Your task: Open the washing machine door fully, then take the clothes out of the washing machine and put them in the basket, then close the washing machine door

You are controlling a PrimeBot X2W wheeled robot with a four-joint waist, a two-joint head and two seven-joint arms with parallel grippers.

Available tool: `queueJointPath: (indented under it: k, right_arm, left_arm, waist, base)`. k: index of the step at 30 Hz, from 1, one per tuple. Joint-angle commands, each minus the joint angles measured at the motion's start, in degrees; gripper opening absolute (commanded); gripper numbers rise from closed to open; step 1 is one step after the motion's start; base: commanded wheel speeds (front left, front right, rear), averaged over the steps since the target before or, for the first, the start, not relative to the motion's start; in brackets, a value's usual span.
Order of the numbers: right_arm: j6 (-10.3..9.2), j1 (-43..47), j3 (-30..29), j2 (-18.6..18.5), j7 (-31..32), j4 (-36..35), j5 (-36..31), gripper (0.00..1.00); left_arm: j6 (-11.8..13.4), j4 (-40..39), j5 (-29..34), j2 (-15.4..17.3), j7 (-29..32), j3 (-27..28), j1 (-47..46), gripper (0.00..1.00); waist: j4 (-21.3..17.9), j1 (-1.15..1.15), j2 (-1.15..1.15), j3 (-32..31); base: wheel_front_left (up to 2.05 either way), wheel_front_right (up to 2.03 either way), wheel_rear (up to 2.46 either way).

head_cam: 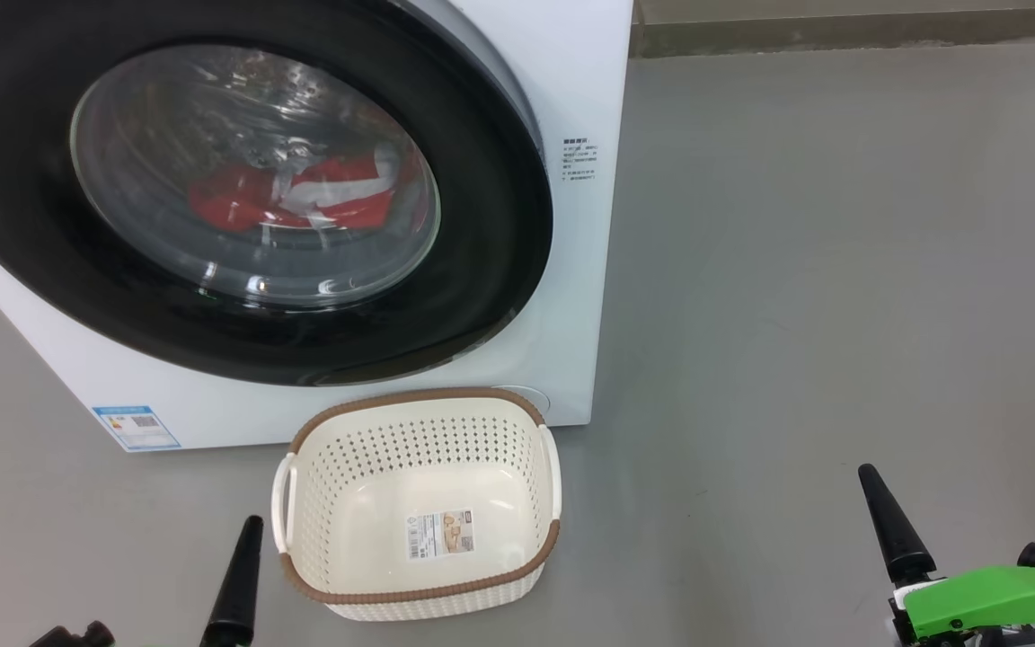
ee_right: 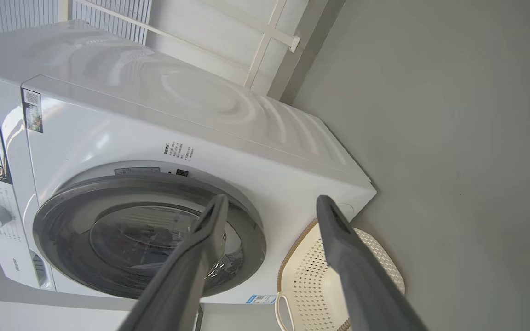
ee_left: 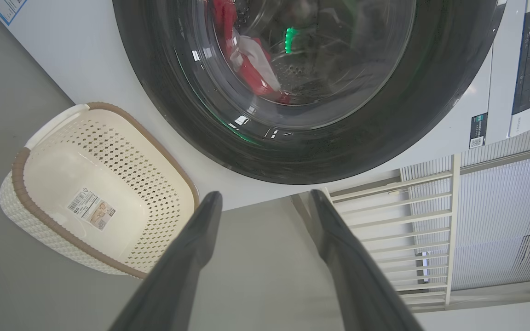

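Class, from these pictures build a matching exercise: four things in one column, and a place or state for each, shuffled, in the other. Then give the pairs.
Column A
1 washing machine door
2 clothes
3 basket
4 left gripper

Column B
a open, holding nothing
b closed
c inside the washing machine
d empty, on the floor

Pairs: 1-b, 2-c, 3-d, 4-a

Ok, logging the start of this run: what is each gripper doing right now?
Left gripper: open, holding nothing.
Right gripper: open, holding nothing.
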Motion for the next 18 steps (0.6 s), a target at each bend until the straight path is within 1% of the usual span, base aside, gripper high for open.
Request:
queueJointPath:
  k: [1, 18]
  right_arm:
    - [0.17, -0.79, 0.59, -1.05, -0.56, -1.66, -1.04, 1.00]
    - [0.24, -0.04, 3.24, -2.28, -3.59, -2.58, -13.67, 1.00]
  left_arm:
    - [0.08, -1.83, 1.40, 0.87, -0.66, 0.34, -0.32, 1.00]
    - [2.00, -4.57, 15.14, 1.04, -3.68, -0.94, 0.55, 1.00]
  waist:
    - [0.00, -0.01, 0.00, 0.00]
    - [-0.21, -0.01, 0.00, 0.07]
  base:
    - [0.00, 0.00, 0.00]
    - [0.00, 0.00, 0.00]
